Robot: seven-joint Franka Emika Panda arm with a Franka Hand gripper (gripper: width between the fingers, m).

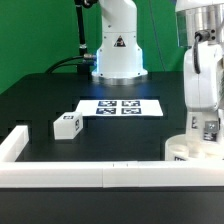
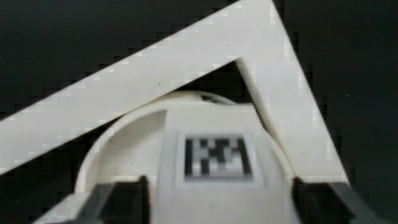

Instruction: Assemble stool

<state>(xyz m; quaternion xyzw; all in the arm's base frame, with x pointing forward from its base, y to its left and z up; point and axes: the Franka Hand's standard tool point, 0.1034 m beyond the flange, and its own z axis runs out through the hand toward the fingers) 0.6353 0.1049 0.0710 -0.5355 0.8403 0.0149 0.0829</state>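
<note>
Exterior view, listed from nine o'clock across.

1. Rail [image 1: 100,176]: runs along the table's [image 1: 40,100] near edge and up its nine o'clock side.
2. Loose leg [image 1: 67,125]: lies on the table at eight o'clock of the marker board [image 1: 120,107], apart from it.
3. Gripper [image 1: 206,135]: we find it at four o'clock, claw narrow and closed on the held leg [image 1: 209,126], tag outward.
4. Seat [image 1: 192,152]: sits beneath that leg, in the rail's corner at five o'clock. The wrist view is blurred, so we cannot tell whether leg and seat touch.
</note>
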